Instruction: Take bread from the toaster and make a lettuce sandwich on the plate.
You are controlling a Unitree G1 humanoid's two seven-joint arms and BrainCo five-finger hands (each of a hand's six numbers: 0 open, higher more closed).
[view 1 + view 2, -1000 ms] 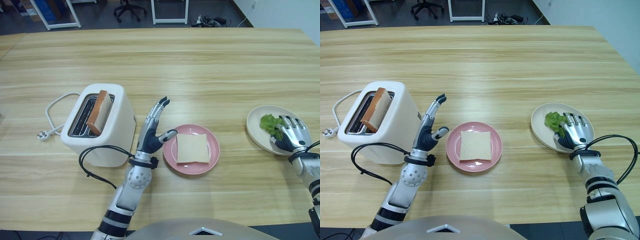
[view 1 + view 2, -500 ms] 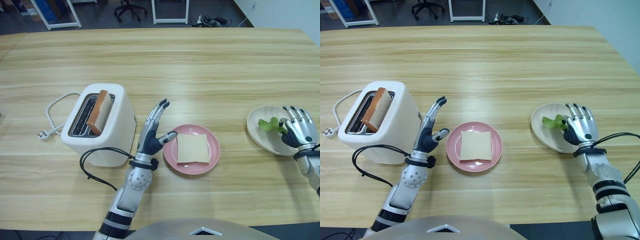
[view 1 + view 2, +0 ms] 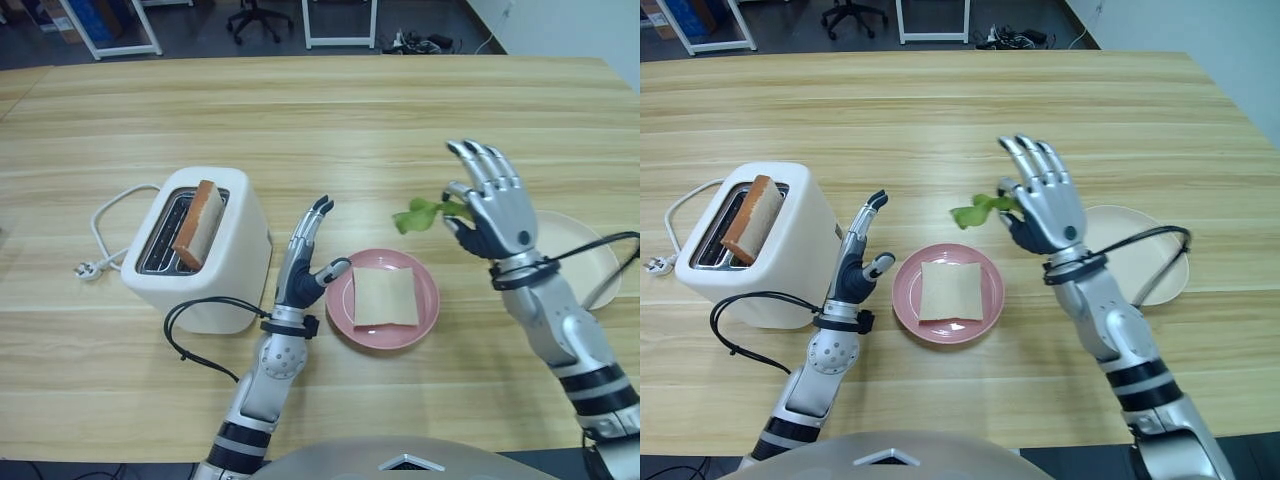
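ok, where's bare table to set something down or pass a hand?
Free: far table behind toaster, pink plate and cream plate; near strip before the pink plate. Crowded: left hand stands in the toaster-plate gap; right hand, holding lettuce, hangs between the two plates.

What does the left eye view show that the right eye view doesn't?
Left eye view: the plug whole, with bare table to its left. Right eye view: much more pale wall past the table's right edge; the plug sits at its very edge. Both: toaster holding one slice, pink plate with bread, open left hand beside it, right hand whose fingers pinch lettuce, cream plate.
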